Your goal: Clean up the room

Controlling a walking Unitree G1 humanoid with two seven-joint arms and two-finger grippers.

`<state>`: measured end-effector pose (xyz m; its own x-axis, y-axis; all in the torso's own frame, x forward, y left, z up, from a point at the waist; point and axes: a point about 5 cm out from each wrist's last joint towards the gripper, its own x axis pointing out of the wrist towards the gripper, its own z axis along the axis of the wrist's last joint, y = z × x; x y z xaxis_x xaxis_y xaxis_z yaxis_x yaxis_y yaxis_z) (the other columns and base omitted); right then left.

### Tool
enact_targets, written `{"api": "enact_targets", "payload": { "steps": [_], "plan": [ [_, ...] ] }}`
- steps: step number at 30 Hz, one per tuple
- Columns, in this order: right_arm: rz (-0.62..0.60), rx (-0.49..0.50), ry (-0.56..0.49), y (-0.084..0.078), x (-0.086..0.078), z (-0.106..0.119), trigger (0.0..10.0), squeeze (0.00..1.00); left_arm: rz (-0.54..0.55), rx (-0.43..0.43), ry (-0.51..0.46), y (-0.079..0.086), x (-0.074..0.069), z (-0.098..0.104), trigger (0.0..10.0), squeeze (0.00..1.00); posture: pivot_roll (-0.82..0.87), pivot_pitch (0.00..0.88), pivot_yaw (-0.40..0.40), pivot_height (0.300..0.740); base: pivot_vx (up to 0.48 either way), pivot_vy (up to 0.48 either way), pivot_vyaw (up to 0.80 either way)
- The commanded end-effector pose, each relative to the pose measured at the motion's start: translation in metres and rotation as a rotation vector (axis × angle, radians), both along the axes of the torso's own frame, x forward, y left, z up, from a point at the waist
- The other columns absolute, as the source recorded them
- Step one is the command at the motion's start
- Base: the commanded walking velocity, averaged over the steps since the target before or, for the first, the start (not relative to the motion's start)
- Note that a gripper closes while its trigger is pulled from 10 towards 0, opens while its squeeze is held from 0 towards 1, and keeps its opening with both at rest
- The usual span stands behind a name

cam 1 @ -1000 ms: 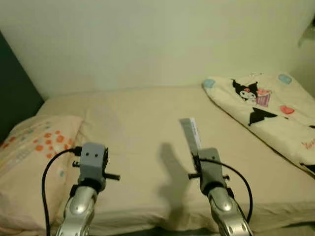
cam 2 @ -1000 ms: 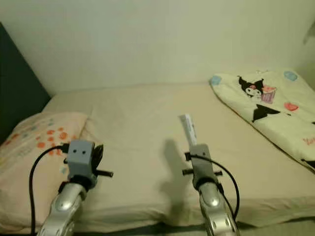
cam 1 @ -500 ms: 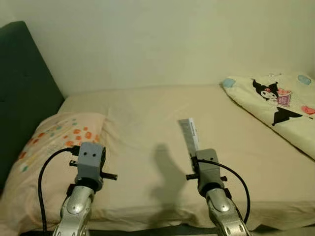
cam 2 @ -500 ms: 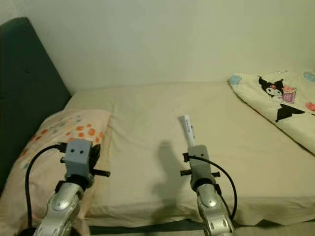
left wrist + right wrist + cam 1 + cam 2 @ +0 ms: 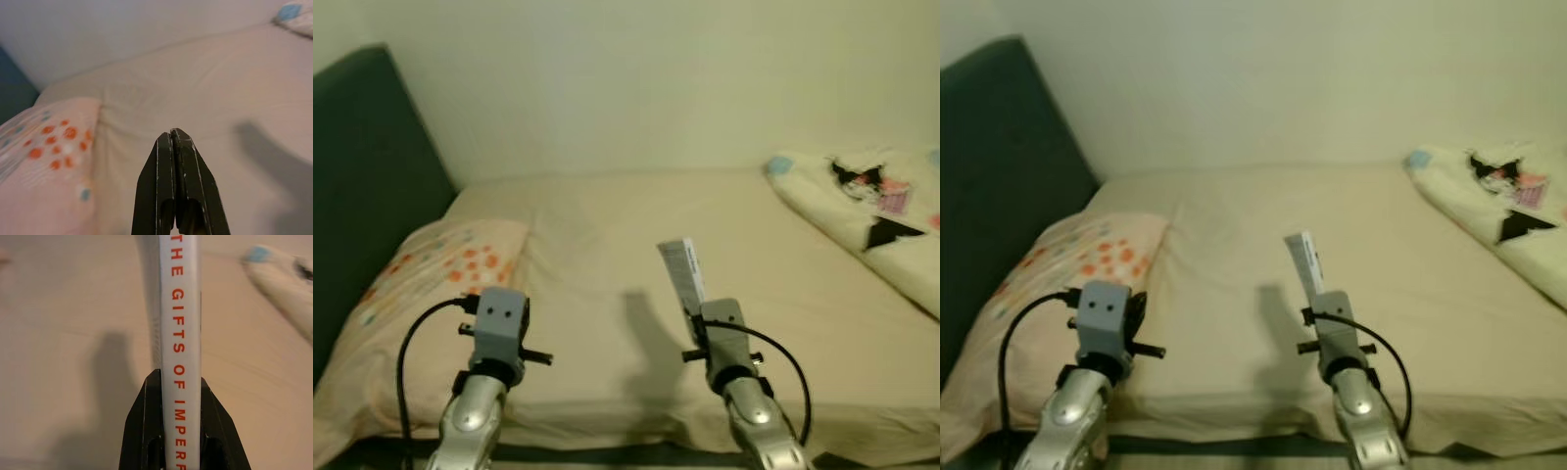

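A book (image 5: 681, 275), thin and white with red spine lettering reading "THE GIFTS OF IMPERF", stands upright in the right gripper above the near middle of the bed (image 5: 607, 235). At the far left a dark headboard (image 5: 362, 186) rises against the pale wall (image 5: 636, 78). Just right of it, on the left side of the bed, lies a cream pillow (image 5: 421, 294) dotted with orange and blue spots. The left gripper (image 5: 172, 136) is held over the near left part of the bed, just beside the pillow's right edge, its two black fingers (image 5: 157, 181) pressed together with nothing between them. To its right the right gripper (image 5: 180, 377) is raised over the near middle of the mattress, its fingers (image 5: 139, 426) pinching the lower part of the book from either side, the spine facing the wrist camera. The book and arm cast a dark shadow (image 5: 651, 333) on the beige sheet to their left. At the far right a cream quilt (image 5: 871, 211) printed with a black cartoon figure and small coloured shapes lies folded flat on the bed.
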<state>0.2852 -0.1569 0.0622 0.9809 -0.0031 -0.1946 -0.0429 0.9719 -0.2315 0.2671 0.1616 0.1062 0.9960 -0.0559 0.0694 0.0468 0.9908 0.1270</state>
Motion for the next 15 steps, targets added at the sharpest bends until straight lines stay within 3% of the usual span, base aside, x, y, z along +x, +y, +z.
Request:
{"api": "enact_targets", "payload": {
  "steps": [1,13,15],
  "plan": [
    [0.031,0.012,-0.024,0.0094,0.0003,0.0033,10.0,0.0,0.02,0.009,0.032,0.0066,-0.0029,-0.0054,10.0,0.0,-0.03,0.117,0.039,0.727,0.0,0.0,0.0],
    [0.076,-0.055,-0.028,0.0107,0.0055,0.0066,10.0,0.0,0.036,0.023,0.048,0.0088,-0.0011,-0.0078,10.0,0.0,-0.03,0.114,0.042,0.727,0.0,0.0,0.0],
    [0.086,-0.082,-0.025,0.0109,0.0062,0.0066,10.0,0.0,0.036,0.024,0.049,0.0085,-0.0006,-0.0077,10.0,0.0,-0.03,0.114,0.042,0.727,0.0,0.0,0.8]
  ]
}}
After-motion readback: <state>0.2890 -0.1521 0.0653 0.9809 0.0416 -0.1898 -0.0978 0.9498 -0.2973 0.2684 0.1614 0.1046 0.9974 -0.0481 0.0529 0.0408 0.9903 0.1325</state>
